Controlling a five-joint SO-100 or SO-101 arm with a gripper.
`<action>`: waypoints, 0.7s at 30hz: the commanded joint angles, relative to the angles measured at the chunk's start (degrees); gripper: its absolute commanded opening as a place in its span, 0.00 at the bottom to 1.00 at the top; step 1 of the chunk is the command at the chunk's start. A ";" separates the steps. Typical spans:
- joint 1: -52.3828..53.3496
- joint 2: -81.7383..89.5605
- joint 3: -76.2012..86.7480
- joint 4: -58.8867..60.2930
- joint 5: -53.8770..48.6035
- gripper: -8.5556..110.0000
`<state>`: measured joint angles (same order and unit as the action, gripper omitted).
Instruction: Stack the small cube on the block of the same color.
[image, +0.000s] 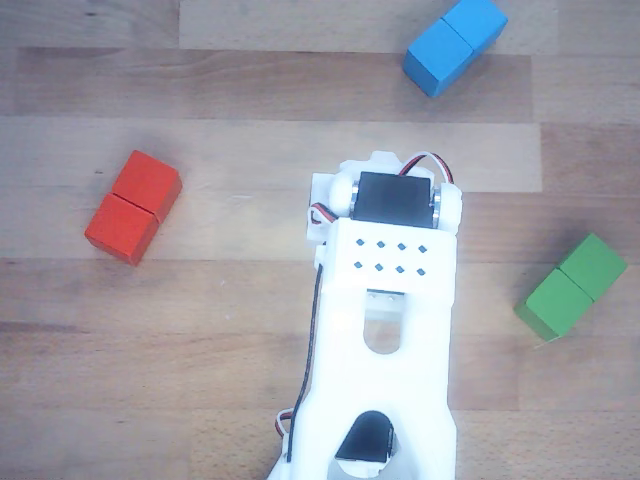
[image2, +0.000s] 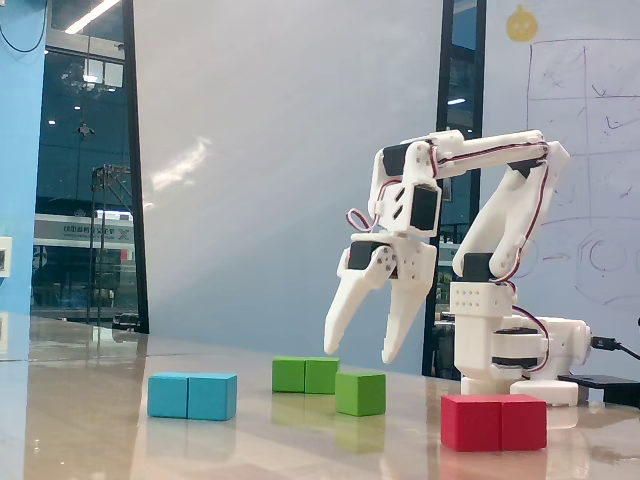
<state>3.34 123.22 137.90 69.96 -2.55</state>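
The small green cube (image2: 360, 393) sits on the table in the fixed view, just right of and a bit nearer than the green block (image2: 306, 375). The cube does not show in the other view; the white arm (image: 390, 260) may cover it. The green block (image: 572, 286) lies at the right there, with a seam across its middle. My gripper (image2: 360, 354) is open and empty, fingers pointing down, tips a little above the cube's top. Its fingers are hidden under the wrist in the other view.
A blue double block (image2: 192, 396) lies left of the green ones, at the top in the other view (image: 455, 44). A red double block (image2: 494, 421) lies at the front right, at the left in the other view (image: 133, 207). The arm's base (image2: 515, 345) stands behind.
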 joint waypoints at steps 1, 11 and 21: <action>0.79 -1.14 -5.54 -0.97 -0.35 0.32; 0.70 -5.63 -5.54 -2.11 -0.26 0.32; 0.70 -9.40 -5.63 -2.90 -0.18 0.32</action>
<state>3.60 113.82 137.90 68.73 -2.55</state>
